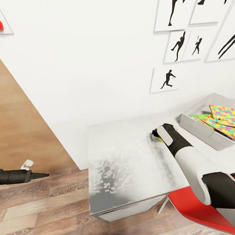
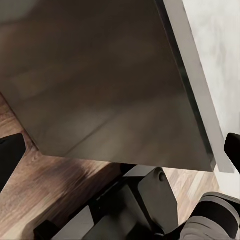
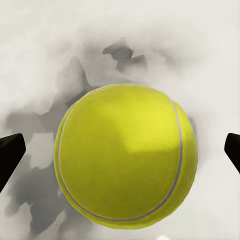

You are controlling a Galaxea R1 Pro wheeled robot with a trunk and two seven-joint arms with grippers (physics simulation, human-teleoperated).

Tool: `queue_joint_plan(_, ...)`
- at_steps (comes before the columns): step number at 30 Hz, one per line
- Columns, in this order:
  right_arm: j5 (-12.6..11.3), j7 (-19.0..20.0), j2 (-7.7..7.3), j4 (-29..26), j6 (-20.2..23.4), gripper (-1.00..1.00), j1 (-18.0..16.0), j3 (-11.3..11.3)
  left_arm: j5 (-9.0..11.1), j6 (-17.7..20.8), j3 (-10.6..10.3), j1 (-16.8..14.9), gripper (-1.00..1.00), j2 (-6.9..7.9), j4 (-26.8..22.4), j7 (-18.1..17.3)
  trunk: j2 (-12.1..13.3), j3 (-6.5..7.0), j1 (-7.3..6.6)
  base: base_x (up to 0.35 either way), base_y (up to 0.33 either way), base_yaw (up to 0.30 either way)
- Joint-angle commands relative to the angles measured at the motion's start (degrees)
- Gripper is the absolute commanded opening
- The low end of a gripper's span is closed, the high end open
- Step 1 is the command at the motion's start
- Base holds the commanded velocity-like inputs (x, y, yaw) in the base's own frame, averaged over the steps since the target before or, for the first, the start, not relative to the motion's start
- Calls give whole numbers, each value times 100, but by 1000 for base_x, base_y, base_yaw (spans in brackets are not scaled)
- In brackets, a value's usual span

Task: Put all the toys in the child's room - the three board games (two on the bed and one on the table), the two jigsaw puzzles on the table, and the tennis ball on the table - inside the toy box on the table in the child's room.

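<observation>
The right tool [image 1: 156,133] is low over the pale tabletop [image 1: 123,159], its fingers spread wide to either side of the tennis ball [image 3: 126,156]; neither dark fingertip [image 3: 10,155] touches the ball, which rests on the mottled grey surface. In the head view only a sliver of yellow shows beside the wrist (the tool covers most of it). Right of the arm, at the tabletop's far right, sits the grey toy box [image 1: 201,128] with colourful jigsaw puzzles [image 1: 223,119] lying tilted inside. The left tool [image 1: 42,175] hangs over the wooden floor [image 1: 43,212], well left of the tabletop, its fingers spread wide and holding nothing.
</observation>
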Motion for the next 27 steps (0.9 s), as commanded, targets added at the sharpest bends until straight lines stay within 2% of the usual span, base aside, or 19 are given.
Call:
queue_joint_plan(1, -32, -40, -5, -7, 27, 100, -4, 28, 43, 60, -48, -3, 100, 4, -4, -18, -4, -6, 1, 0, 0, 0)
queue_joint_plan(18, -33, -33, 1, -26, 27, 100, 5, 29, 43, 60, -48, 0, 100, 4, -5, -18, -4, -9, 1, 0, 0, 0)
queue_joint_plan(19, -33, -32, 1, -28, 27, -100, 5, 29, 43, 60, -48, -1, 100, 4, -5, -18, -4, -9, 1, 0, 0, 0)
queue_joint_plan(27, -33, 1, 1, -51, 27, -100, 5, 27, 43, 60, -48, -3, 100, 4, -5, -18, -4, -9, 1, 0, 0, 0)
